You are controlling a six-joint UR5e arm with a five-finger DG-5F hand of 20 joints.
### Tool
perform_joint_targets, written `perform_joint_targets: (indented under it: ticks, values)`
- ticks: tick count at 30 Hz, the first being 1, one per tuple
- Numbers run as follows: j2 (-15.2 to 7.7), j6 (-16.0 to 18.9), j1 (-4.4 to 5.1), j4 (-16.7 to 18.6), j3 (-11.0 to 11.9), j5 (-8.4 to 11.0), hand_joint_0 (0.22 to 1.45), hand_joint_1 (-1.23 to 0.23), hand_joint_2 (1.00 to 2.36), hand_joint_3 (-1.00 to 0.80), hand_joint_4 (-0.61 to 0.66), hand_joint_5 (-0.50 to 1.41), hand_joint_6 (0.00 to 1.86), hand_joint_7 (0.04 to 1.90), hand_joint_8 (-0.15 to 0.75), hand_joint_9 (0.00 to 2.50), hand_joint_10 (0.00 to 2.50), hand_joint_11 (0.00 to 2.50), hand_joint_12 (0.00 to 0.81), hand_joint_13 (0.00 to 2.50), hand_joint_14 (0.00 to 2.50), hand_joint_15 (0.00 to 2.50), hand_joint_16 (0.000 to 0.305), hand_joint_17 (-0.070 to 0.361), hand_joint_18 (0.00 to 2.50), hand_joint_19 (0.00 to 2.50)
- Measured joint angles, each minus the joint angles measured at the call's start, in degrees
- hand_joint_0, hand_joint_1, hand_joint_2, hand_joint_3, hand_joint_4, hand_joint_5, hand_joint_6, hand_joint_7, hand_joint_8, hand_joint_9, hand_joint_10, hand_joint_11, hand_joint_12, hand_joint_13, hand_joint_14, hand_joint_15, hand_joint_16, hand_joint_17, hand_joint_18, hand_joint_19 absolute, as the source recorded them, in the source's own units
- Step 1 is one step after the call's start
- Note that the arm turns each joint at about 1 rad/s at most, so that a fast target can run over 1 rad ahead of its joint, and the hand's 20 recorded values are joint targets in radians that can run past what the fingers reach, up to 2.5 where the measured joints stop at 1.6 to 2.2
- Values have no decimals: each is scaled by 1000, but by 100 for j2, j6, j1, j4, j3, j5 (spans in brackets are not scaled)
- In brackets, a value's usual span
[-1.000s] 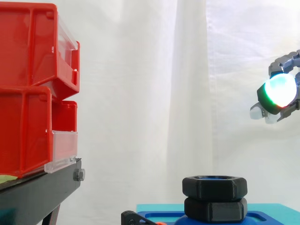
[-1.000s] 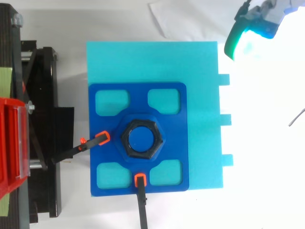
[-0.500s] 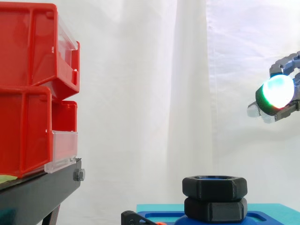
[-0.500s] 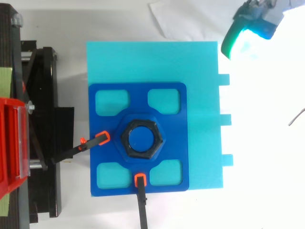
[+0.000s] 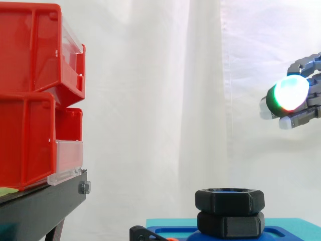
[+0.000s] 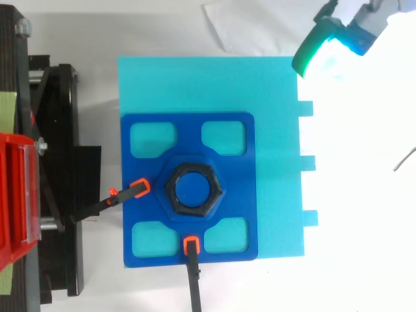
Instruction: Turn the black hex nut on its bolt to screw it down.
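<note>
The black hex nut (image 5: 229, 200) sits on its bolt above a second black hex piece (image 5: 230, 224), in the middle of a dark blue plate (image 6: 227, 169). From above, the nut (image 6: 193, 189) rings the blue bolt end. My hand (image 5: 288, 94) hangs high at the right edge, well above and to the right of the nut, holding a glowing light. In the top view the light (image 6: 318, 51) glows green and white over the far right corner of the cyan block (image 6: 273, 84).
Two black clamps with orange tips (image 6: 138, 188) (image 6: 190, 245) pin the blue plate at its left and near sides. Red bins (image 5: 30, 95) stand on a black stand (image 5: 40, 206) at the left. A white sheet (image 6: 247, 26) lies behind the block.
My hand has drifted a little to the left, towards the cyan block's corner. The nut and the clamps have not moved.
</note>
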Motion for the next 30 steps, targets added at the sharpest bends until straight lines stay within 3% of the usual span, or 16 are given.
perform_joint_targets:
  ticks: [12, 30]
  values:
    - [0, 1, 0, 0, 0, 3, 439, -26, 1000, -500, 66, -286, 500, 500, 146, 0, 0, 0, 321, 0, 0, 0, 54, 120, 0, 144]
    - [0, -3, 0, 0, 0, 3, 457, -178, 1000, -500, 101, -271, 500, 500, 147, 0, 0, 0, 314, 0, 0, 0, 53, 119, 0, 127]
